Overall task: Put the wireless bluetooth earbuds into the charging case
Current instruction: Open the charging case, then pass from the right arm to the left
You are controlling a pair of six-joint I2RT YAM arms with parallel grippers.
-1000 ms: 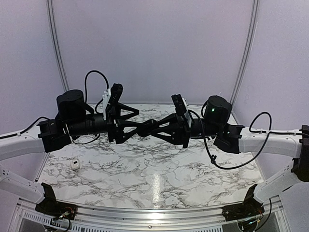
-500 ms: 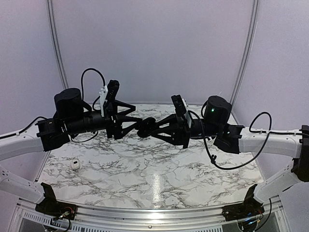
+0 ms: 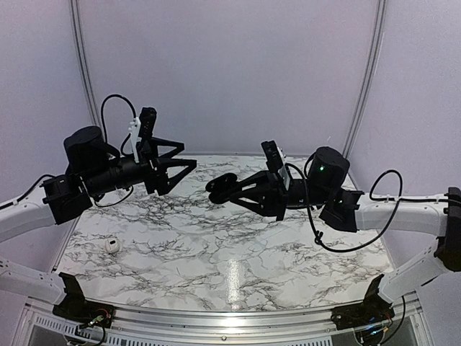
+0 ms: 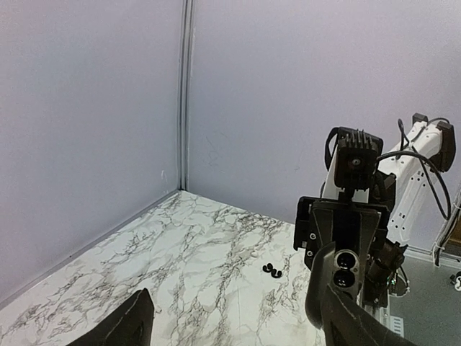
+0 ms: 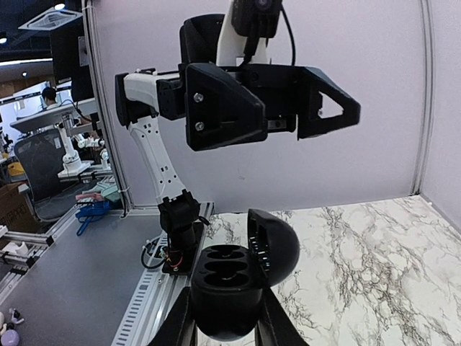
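Note:
My right gripper (image 3: 216, 189) is shut on a black charging case (image 3: 220, 184) and holds it high above the table's middle. In the right wrist view the case (image 5: 229, 288) sits between the fingers (image 5: 225, 321) with its lid swung open and both wells empty. Two tiny black earbuds (image 4: 272, 270) lie side by side on the marble in the left wrist view; I do not see them in the top view. My left gripper (image 3: 184, 174) is open and empty, raised at the left, apart from the case. It also shows in its own view (image 4: 238, 331).
A small white rounded object (image 3: 112, 245) lies on the marble table (image 3: 238, 252) near its left edge. A tiny white speck (image 4: 254, 254) lies by the earbuds. Walls close the back and sides. The left gripper (image 5: 266, 101) hangs above the case in the right wrist view.
My left gripper has pulled back to the left and upward, away from the case it was against. My right gripper has shifted slightly with the case.

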